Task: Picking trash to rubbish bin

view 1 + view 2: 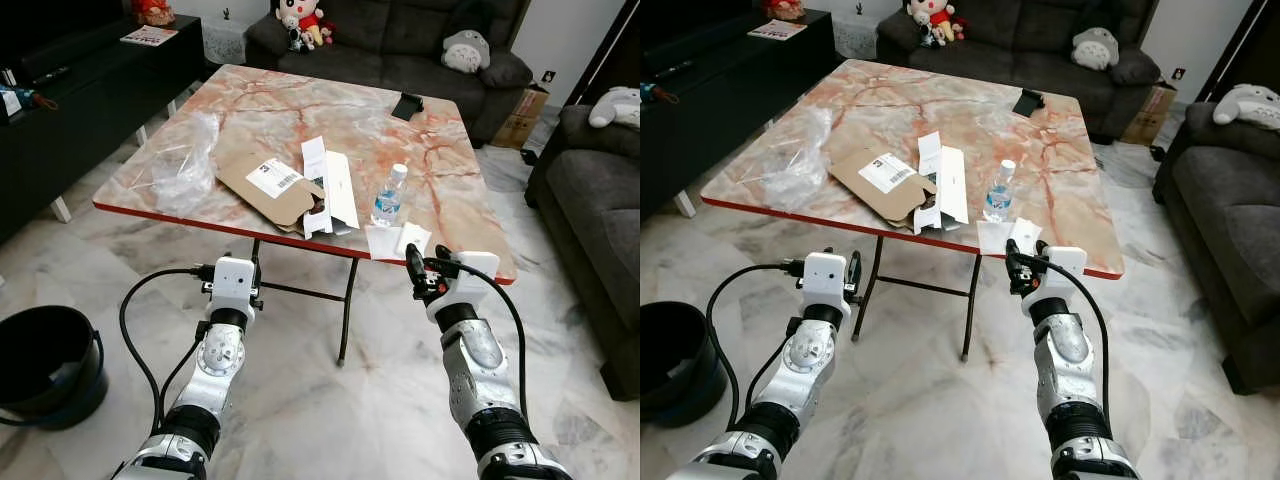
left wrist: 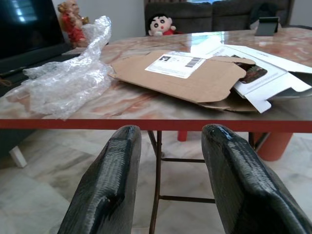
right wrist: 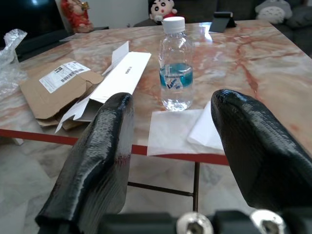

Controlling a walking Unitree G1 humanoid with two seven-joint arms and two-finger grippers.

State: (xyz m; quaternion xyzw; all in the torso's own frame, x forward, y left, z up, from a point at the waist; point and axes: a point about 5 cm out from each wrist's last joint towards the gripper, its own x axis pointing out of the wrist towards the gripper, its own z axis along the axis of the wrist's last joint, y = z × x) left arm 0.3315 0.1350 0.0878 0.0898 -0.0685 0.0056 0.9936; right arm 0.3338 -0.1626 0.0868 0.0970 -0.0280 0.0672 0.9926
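On the marble table [image 1: 300,110] lie a crumpled clear plastic wrap [image 1: 185,160], a flat cardboard mailer [image 1: 265,185] with a label, an opened white carton [image 1: 335,190], a small water bottle [image 1: 390,195] and a white tissue [image 1: 398,240] at the near edge. A black rubbish bin [image 1: 45,360] stands on the floor at my lower left. My left gripper [image 2: 171,129] is open, just short of the table's red edge and facing the mailer. My right gripper [image 1: 415,262] is open at the near edge, just short of the tissue and bottle. Neither holds anything.
A black phone stand [image 1: 407,105] sits at the table's far side. A dark sofa [image 1: 400,35] with toys stands behind the table, another sofa [image 1: 595,190] to the right, and a black TV cabinet [image 1: 80,100] to the left. The table's metal legs [image 1: 345,310] are just ahead.
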